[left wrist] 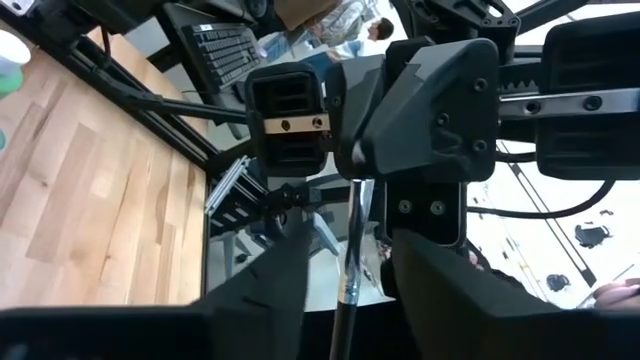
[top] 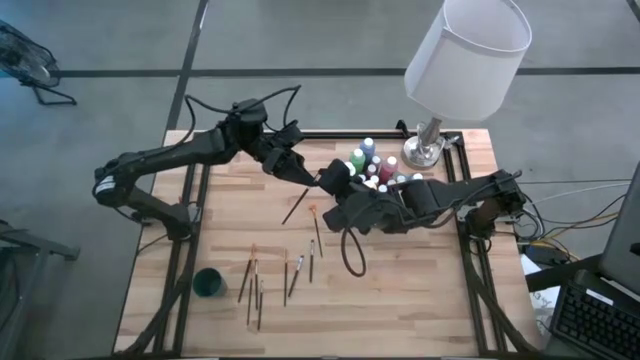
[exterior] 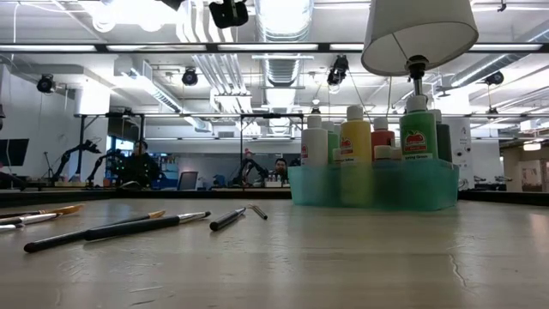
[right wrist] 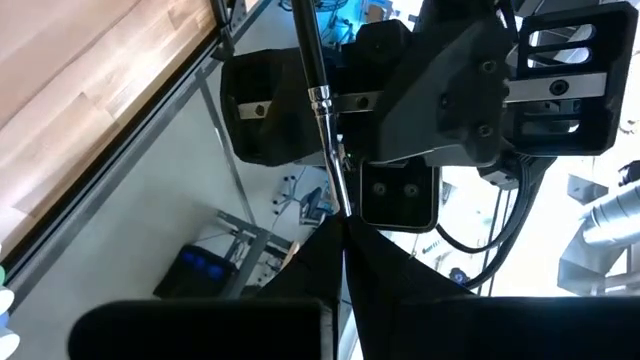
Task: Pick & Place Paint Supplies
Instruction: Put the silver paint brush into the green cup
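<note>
Left of the tray (top: 352, 170), the left gripper (top: 308, 179) stood part open around a brush (top: 297, 203) raised over the table. The right gripper (top: 330, 183), just before the tray, pinched that brush's tip. The handover wanted the left closing squarely before the right let go. Bottle labels (exterior: 417, 142) were unreadable.

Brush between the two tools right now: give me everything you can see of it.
The brush is thin and straight, with a dark handle and a silvery metal ferrule; its bristles cannot be made out. It is held in the air above the middle of the wooden table. The right tool is shut on one end. The left tool faces it, with fingers either side of the shaft and gaps showing, so it is not clamped. Nothing else appears to touch it.
</note>
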Action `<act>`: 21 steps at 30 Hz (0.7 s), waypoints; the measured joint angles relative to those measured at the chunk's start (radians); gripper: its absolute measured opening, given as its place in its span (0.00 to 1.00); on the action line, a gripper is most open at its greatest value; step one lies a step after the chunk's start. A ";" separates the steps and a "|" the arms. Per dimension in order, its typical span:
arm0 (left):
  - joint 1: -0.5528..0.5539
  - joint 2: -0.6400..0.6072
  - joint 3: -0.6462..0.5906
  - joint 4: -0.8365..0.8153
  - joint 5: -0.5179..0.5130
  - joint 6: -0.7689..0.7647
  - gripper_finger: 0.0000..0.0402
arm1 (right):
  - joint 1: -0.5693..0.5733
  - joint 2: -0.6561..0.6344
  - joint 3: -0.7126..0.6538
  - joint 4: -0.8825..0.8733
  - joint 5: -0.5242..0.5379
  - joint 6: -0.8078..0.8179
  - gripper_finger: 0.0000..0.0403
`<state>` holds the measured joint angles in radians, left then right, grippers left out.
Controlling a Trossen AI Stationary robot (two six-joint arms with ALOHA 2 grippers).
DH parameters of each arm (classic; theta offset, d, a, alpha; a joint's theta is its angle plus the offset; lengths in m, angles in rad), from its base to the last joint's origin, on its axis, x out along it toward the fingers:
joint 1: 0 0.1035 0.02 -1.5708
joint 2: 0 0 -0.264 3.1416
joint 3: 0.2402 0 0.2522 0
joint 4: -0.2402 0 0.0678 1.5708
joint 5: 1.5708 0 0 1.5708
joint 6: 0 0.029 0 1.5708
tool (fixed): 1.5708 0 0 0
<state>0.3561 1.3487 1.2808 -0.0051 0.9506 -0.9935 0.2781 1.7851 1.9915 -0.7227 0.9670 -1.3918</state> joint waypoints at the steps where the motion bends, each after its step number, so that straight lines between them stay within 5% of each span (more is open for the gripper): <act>1: 0.000 0.000 0.000 -0.001 -0.001 0.000 0.34 | -0.001 0.000 0.000 0.000 -0.001 0.000 0.02; 12: 0.000 0.000 -0.003 0.001 -0.001 0.022 0.06 | -0.002 0.001 0.000 0.001 -0.007 0.005 0.02; 21: -0.001 -0.009 -0.002 0.003 -0.018 0.061 0.04 | -0.001 0.000 0.002 0.004 -0.006 0.215 0.02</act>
<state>0.3553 1.3396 1.2789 -0.0022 0.9327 -0.9328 0.2768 1.7851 1.9936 -0.7185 0.9612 -1.1768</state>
